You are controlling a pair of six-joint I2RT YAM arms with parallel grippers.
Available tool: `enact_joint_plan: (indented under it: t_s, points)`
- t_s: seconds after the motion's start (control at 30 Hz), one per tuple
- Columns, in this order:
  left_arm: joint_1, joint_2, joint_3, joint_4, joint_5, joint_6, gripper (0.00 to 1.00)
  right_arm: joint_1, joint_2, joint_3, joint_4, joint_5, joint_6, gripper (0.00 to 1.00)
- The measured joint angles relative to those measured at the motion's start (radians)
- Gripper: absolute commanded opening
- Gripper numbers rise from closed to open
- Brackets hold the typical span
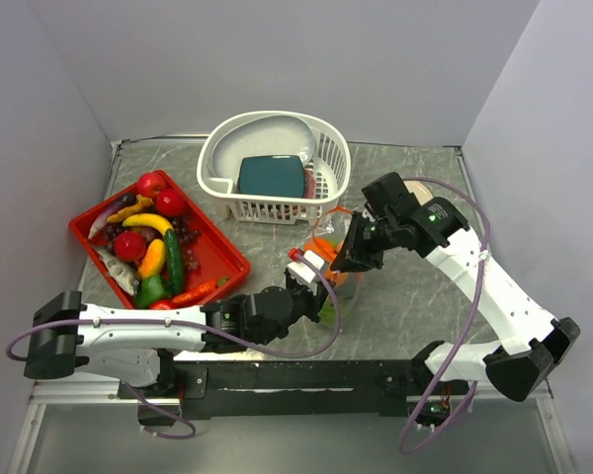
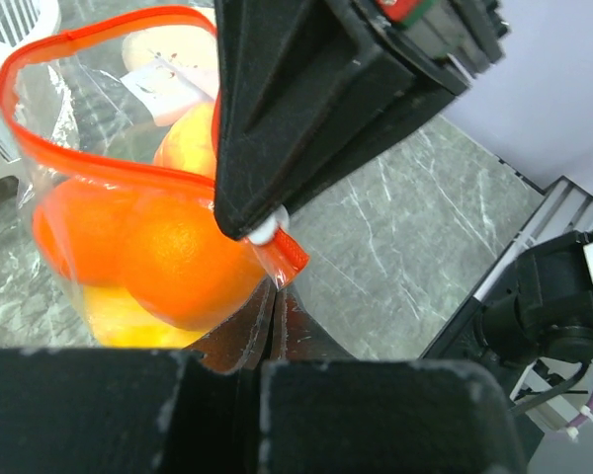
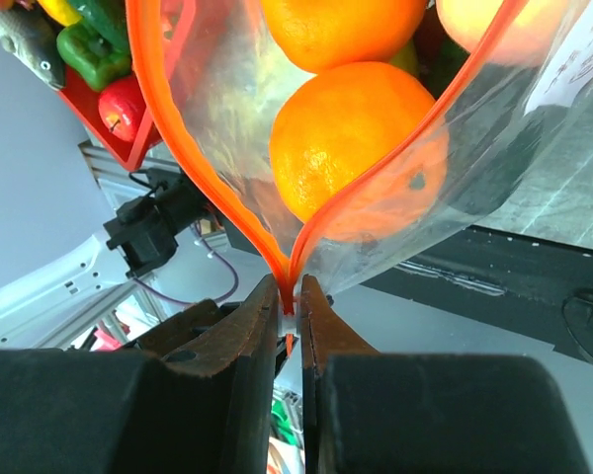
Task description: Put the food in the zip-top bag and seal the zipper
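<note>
The clear zip-top bag (image 1: 333,243) hangs between my two grippers at the table's middle. Its orange-red zipper (image 2: 99,170) gapes in a wide loop. Inside lie oranges (image 2: 178,267) and a yellow lemon (image 2: 119,318); the right wrist view shows an orange (image 3: 348,148) through the plastic. My left gripper (image 2: 275,292) is shut on the bag's corner just below the zipper's end. My right gripper (image 3: 290,293) is shut on the zipper's end, where the two strips meet. Its black finger (image 2: 287,118) fills the upper left wrist view. More food (image 1: 150,252) lies in the red tray.
The red tray (image 1: 84,237) sits at the left with apples, a banana, peppers and grapes. A white slotted basket (image 1: 321,193) holding a teal slab (image 1: 272,176) stands behind the bag. Both arms meet close together over the table's middle.
</note>
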Motion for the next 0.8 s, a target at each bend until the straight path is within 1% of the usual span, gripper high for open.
enact_joint_plan:
  t_s: [0.27, 0.3, 0.33, 0.4, 0.43, 0.47, 0.53, 0.67, 0.8]
  points:
    - [-0.027, -0.024, -0.012, 0.0, -0.001, 0.001, 0.01, -0.038, 0.0, 0.0, 0.0, -0.003, -0.008, 0.0]
    - [-0.028, -0.026, -0.013, 0.0, -0.002, 0.0, 0.03, -0.041, 0.0, -0.001, 0.001, -0.004, -0.008, 0.0]
    - [-0.029, -0.027, -0.014, -0.001, -0.003, 0.0, 0.13, -0.043, 0.0, -0.005, 0.005, -0.005, -0.007, 0.0]
    - [-0.033, -0.027, -0.014, -0.009, -0.021, -0.01, 0.27, -0.043, -0.002, -0.02, 0.022, -0.005, -0.006, 0.0]
    - [-0.037, -0.027, -0.013, -0.018, -0.027, -0.012, 0.4, -0.045, -0.003, -0.027, 0.036, 0.001, -0.004, 0.0]
    - [-0.044, -0.027, -0.01, -0.031, -0.039, -0.024, 0.47, -0.05, -0.003, -0.035, 0.051, 0.005, -0.002, 0.0]
    - [-0.055, -0.019, 0.004, -0.057, -0.065, -0.038, 0.55, -0.062, -0.003, -0.045, 0.076, 0.016, 0.002, 0.0]
    - [-0.059, 0.027, 0.072, -0.102, -0.113, -0.057, 0.56, -0.065, -0.007, -0.047, 0.091, 0.018, 0.005, 0.0]
    - [-0.059, 0.081, 0.145, -0.145, -0.18, -0.072, 0.55, -0.065, -0.014, -0.047, 0.094, 0.019, 0.005, 0.0]
